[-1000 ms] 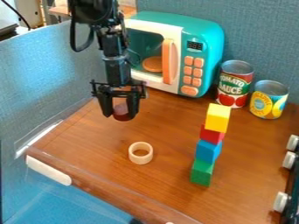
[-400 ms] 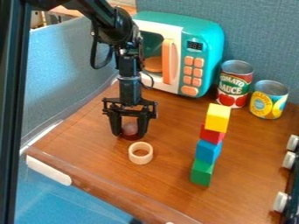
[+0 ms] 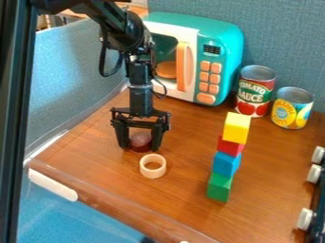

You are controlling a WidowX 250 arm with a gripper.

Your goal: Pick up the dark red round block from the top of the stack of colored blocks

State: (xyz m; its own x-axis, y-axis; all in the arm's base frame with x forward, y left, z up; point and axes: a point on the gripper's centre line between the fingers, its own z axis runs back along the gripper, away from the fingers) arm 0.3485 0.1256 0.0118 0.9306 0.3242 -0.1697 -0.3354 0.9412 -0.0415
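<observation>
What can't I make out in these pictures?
In the camera view:
Red thing between the jaws: too small to name.
Inside of the microwave: partly hidden by the arm.
Arm: cut off by the top edge.
Black thing with white knobs: cut off by the right edge.

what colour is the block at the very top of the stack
yellow, best seen in the camera view

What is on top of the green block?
The blue block sits on the green block, then the red block, and the yellow block is highest. The green top face under the blue block is covered, so I cannot see it.
</observation>
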